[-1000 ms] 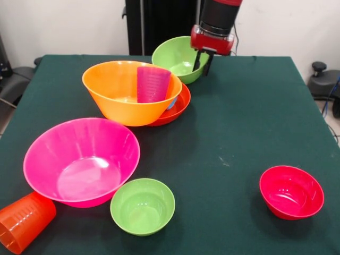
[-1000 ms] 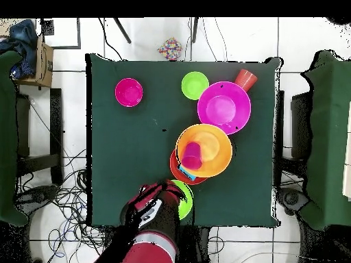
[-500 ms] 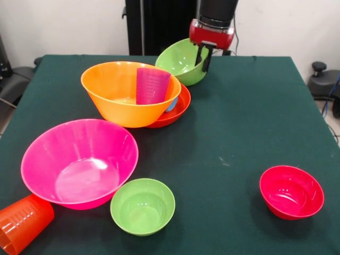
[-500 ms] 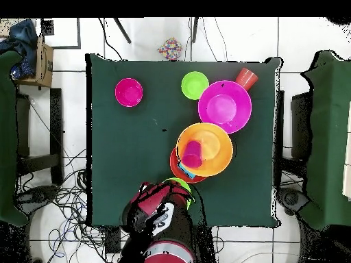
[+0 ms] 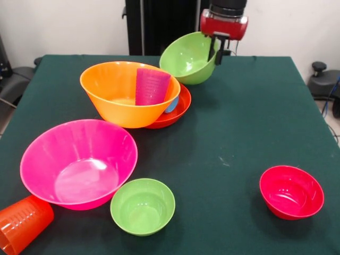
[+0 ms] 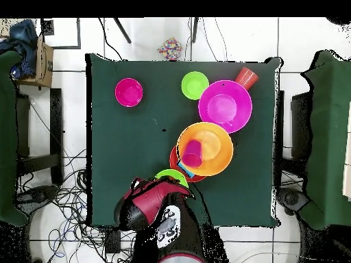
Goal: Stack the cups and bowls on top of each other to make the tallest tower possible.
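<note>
The red end effector is gripping the rim of the medium lime green bowl, its dark fingers pinching the bowl's wall on the side nearest the arm. The bowl is hanging tilted, its opening turned toward the camera in the front view, at the far side of the green desk; whether its lower edge is touching the cloth cannot be told.

Just beside it, the large orange bowl is sitting in the shallow red-orange bowl, leaning a little. The translucent purple cup is standing inside the orange bowl against its rim, and a sliver of the blue cup is showing between the two bowls.

The large pink bowl is resting tilted near the front-left of the front view, with the small lime green bowl just beside it and the orange cup lying on its side at the corner, touching the pink bowl. The small crimson bowl is standing well apart from them.

No brand, label or writing can be read on any bowl, cup or the arm.
</note>
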Controlling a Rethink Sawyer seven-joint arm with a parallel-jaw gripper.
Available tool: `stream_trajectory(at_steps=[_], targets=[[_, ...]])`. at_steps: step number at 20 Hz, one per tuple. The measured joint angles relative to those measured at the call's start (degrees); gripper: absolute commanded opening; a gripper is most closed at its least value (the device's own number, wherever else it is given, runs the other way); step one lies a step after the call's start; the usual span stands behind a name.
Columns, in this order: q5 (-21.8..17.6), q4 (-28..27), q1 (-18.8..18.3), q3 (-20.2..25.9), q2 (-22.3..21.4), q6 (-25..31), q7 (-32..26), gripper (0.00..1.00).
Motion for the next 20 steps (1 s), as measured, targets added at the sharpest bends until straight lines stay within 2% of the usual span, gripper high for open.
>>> stream_trajectory(at_steps=[13,20], targets=[[2.4,1.2,-5.0,8.9,-7.5,3.2,0.0,0.00],[3.3,1.8,-6.5,11.5,-9.1,3.3,0.0,0.00]])
